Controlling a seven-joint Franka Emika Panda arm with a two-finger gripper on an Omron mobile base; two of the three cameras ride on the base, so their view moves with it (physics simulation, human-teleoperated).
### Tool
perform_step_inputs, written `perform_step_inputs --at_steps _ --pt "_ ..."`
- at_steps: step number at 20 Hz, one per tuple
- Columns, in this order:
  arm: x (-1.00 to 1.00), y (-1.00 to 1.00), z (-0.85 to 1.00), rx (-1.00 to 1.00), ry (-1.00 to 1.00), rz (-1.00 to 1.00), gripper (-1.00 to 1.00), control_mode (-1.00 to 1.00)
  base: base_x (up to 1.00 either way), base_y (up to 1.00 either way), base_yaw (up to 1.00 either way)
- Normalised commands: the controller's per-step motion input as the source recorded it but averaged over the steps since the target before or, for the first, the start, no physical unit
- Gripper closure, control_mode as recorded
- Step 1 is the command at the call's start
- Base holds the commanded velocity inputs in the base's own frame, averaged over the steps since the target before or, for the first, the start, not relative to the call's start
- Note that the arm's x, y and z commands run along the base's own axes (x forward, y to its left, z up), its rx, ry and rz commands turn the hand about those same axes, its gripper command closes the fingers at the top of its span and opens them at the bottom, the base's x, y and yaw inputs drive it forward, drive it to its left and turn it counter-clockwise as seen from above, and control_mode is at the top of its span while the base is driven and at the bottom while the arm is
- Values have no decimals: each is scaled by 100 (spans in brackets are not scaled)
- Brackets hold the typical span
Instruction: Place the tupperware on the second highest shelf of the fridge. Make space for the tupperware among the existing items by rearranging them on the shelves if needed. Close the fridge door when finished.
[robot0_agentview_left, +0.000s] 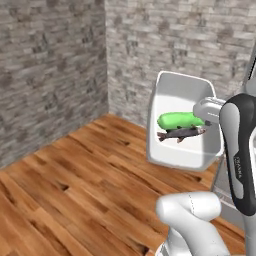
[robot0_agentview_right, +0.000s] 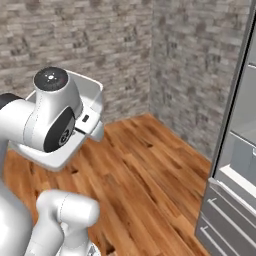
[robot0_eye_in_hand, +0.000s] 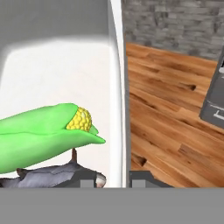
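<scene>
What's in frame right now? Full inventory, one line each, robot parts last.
tupperware: 1, white, open-topped, held up in the air above the floor, upright with its opening facing up
corn cob: 1, green husk with yellow kernels at the tip, inside the tupperware
fish: 1, dark grey, inside the tupperware just under the corn cob
fridge: 1, grey steel, open, pale interior, at the right edge of the right base view
fridge drawers: 2, grey with bar handles, at the bottom of the fridge
floor: wood planks, brown
walls: grey stone brick, meeting in a corner
gripper: 1, dark fingertips, shut on the tupperware rim
arm: 1, white with dark joints
</scene>
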Motion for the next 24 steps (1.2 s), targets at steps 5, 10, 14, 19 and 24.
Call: perform_step_inputs --at_steps 5,10,14,19,24 --pt "0 0 0 0 0 0 100 100 -6 -24 -39" --pt "0 0 0 0 0 0 100 100 -2 -23 -37" --pt "0 0 0 0 0 0 100 100 0 -19 -35" --pt "0 0 0 0 0 0 100 100 0 -12 -34" --pt "0 0 0 0 0 0 100 100 0 -12 -32"
